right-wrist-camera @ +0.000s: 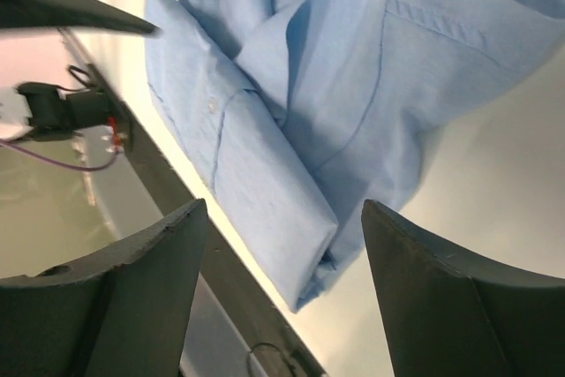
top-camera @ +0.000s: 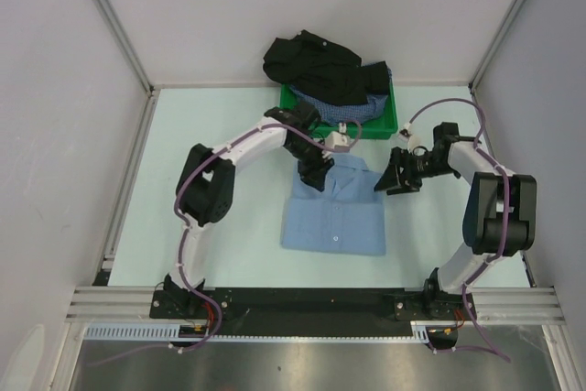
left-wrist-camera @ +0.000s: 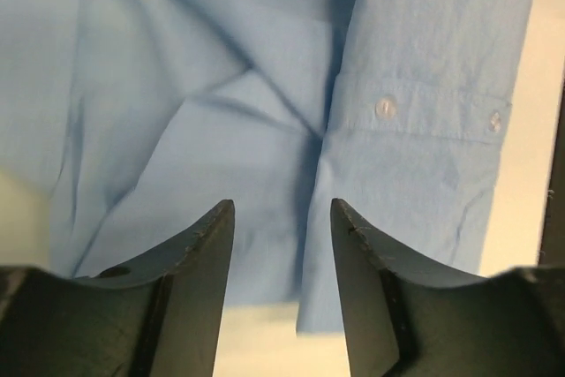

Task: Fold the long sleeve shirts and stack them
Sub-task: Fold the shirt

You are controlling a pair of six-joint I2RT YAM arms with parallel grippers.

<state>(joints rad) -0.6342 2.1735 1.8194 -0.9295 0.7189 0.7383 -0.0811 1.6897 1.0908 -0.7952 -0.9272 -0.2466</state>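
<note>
The light blue shirt (top-camera: 334, 212) lay flat on the tabletop (top-camera: 229, 217), mid-field between the two arms, and it looked like a tidy, nearly square package with the sleeves tucked in. The buttoned front placket showed in the left wrist view. From the right wrist view, the cloth around the collar end was puffed and rumpled, so I'd call that fold close to done rather than crisp.

The left jaws were spread, poised over the shirt's far left corner by the collar, with nothing between them. The right jaws were spread wide too, just off the far right corner and gripping nothing.

At the far edge, the black shirt (top-camera: 311, 61) sprawled in a heap over the back rim of the green tray (top-camera: 389, 121), and the dark-blue checked shirt (top-camera: 339, 107) sat bunched inside it. Neither showed any fold. My read: one shirt of three was about finished, two were not yet begun, and no stack had formed.

As for heading, the blue shirt's collar pointed away from the arm bases, toward the tray, with the hem nearest the bases. Its long axis ran near to far, button placket straight down the middle, though the package was only slightly longer than it was wide.
</note>
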